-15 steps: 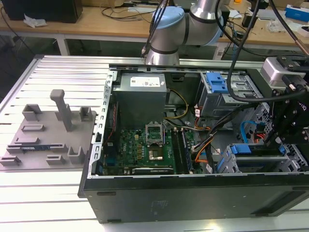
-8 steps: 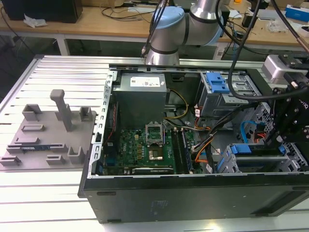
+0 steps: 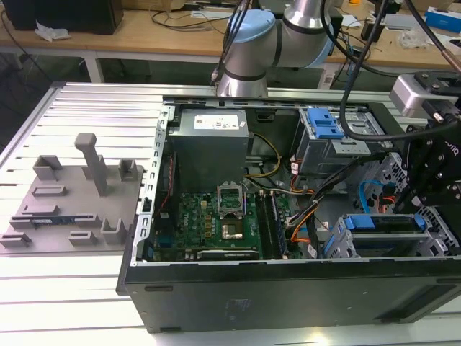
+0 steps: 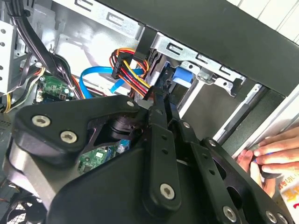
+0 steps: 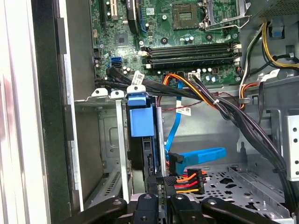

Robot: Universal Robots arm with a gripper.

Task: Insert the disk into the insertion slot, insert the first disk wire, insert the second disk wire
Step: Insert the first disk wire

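Silver table holds an open computer case. Disk sits in its slot. My gripper is by the coloured wire. It looks soft and bendy, hard at its end, so I'd hold that end. Clenched or not, I cannot tell.

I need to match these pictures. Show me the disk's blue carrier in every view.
Exterior view: the blue carrier, seated in the grey cage at the exterior view's right.
First wrist view: blue carrier against the grey cage wall.
Second wrist view: blue carrier beside the coloured wires.
Shared landmark: the blue flat cable.
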